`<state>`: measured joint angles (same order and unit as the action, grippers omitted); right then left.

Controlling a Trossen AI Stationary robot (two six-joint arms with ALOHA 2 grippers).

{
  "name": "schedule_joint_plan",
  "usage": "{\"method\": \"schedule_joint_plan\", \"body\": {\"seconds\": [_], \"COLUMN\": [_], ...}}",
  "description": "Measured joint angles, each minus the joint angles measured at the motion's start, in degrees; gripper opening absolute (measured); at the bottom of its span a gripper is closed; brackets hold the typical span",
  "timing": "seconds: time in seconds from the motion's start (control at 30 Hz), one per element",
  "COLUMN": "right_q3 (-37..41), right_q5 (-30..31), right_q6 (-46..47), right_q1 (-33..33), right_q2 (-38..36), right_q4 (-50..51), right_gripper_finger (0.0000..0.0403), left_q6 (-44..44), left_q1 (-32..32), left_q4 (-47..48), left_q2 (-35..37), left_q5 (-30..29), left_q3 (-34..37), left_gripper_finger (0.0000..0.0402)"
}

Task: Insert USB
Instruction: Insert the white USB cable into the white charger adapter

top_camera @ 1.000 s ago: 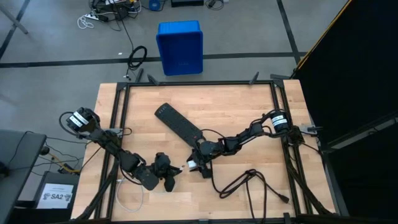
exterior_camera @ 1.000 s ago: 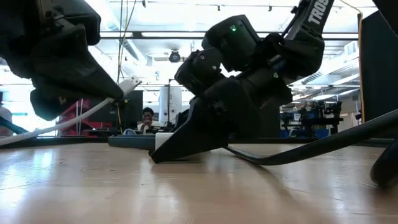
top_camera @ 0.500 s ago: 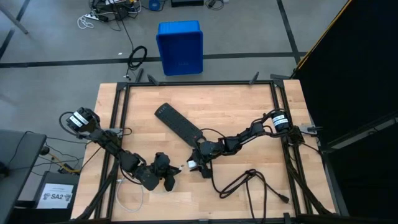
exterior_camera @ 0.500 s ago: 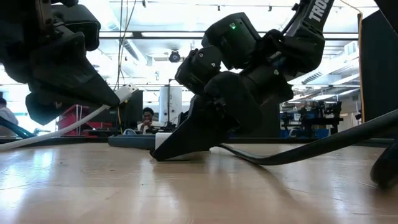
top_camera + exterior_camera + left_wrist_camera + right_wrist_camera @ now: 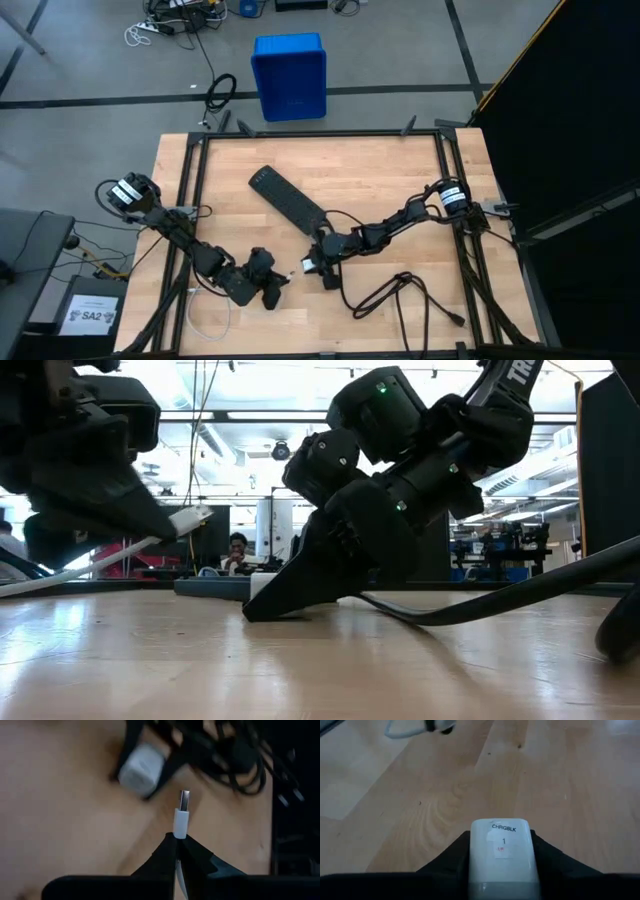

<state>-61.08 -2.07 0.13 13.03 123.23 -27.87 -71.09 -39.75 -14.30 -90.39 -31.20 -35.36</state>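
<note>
The USB is a thin white cable (image 5: 100, 558) with a white plug (image 5: 181, 815) whose metal tip points at a small white charger block (image 5: 142, 765). My left gripper (image 5: 280, 280) is shut on the plug at the table's near left. A short gap separates the plug from the block. The block (image 5: 502, 855) bears a label and lies on the wood near the table's middle, with my right gripper (image 5: 314, 266) shut on it. Behind my left gripper the cable trails off toward the table's left edge. My left gripper pinches the rear of the plug's white sleeve (image 5: 178, 831) between its two fingertips (image 5: 165, 851). The fingers lie along the plug, slanting down. The plug sticks out ahead of them, lifted clear of the table (image 5: 190, 518). My right gripper has one finger on each side wall of the charger block (image 5: 475, 862), near the block's rear half. The fingers (image 5: 547, 862) slant down from the table's right side. The block's underside rests on the table (image 5: 262, 584).
A long black power strip (image 5: 288, 200) lies slantwise behind the block, with its thick black cord (image 5: 400, 292) looping over the near right of the table. A blue bin (image 5: 290, 75) stands on the floor beyond the far edge. A person (image 5: 236, 550) sits in the room behind.
My left gripper has turned and tipped, so the plug has come lower and now points more level toward the block. The block has stayed in place on the table.
</note>
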Motion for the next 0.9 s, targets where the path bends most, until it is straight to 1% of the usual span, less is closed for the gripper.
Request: {"method": "schedule_joint_plan", "body": {"seconds": [0.1,0.23,0.43,0.5,0.53,0.7,0.83,0.9], "right_q3": [0.00,0.11,0.33,0.31,0.33,0.26,0.22,0.22], "right_q5": [1.12,4.70,12.47,15.25,16.92,19.97,22.98,23.45], "right_q6": [-2.77,-10.88,-25.28,-28.50,-29.55,-32.06,-34.83,-35.55], "right_q1": [0.64,2.77,9.86,12.19,13.25,16.79,17.80,17.82], "right_q2": [0.03,0.20,0.53,0.51,0.51,0.51,0.51,0.51], "right_q4": [-0.42,-3.39,-11.41,-13.25,-14.25,-19.11,-20.71,-20.86], "right_gripper_finger": [0.0114,0.0114,0.0114,0.0114,0.0114,0.0114,0.0114,0.0114], "left_q6": [-1.44,-2.64,-3.11,-3.59,-4.28,-6.72,-7.63,-7.72], "left_q1": [0.03,0.37,0.39,0.68,0.92,3.35,5.09,6.05], "left_q4": [-0.83,-2.99,-9.07,-9.93,-10.13,-8.68,-3.61,-3.60], "left_q2": [0.00,0.00,0.00,0.00,0.00,0.00,0.01,0.00], "left_q5": [5.18,11.31,16.52,18.91,20.22,26.67,32.06,34.66], "left_q3": [0.00,-0.01,-0.64,-1.79,-2.31,-4.35,-5.59,-5.68], "left_gripper_finger": [0.0000,0.0000,0.0000,0.0000,0.0000,0.0000,0.0000,0.0000]}}
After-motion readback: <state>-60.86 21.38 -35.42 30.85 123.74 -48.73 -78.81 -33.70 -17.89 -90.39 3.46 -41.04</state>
